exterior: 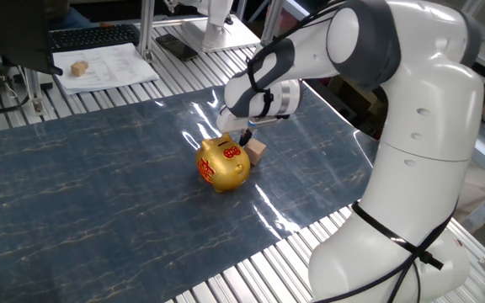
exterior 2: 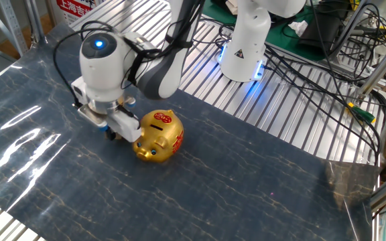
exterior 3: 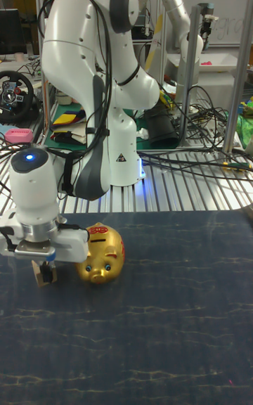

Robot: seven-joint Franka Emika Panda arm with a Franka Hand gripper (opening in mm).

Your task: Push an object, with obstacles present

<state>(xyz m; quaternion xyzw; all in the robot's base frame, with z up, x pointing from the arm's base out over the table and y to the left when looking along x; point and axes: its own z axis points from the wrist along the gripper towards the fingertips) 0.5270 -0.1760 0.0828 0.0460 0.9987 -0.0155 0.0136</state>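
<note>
The object, a small light-tan wooden cube point(exterior: 258, 151), lies on the blue mat just right of the obstacle, a shiny golden pig money box point(exterior: 223, 164) with red markings. My gripper point(exterior: 244, 138) points down with its fingers together, its tip against the cube's far-left side and close to the pig's back. In the tall fixed view the cube point(exterior 3: 46, 273) sits directly under the gripper point(exterior 3: 45, 261), left of the pig point(exterior 3: 101, 261). Seen from the other fixed view, the gripper point(exterior 2: 113, 134) stands just left of the pig point(exterior 2: 158, 136) and hides the cube.
A like wooden cube point(exterior: 78, 67) rests on white papers beside a keyboard point(exterior: 91, 35) at the back left. The blue mat point(exterior: 74, 194) covers a slatted metal table point(exterior 2: 293, 114). A second robot's base point(exterior 2: 243, 47) and cables stand beyond the mat.
</note>
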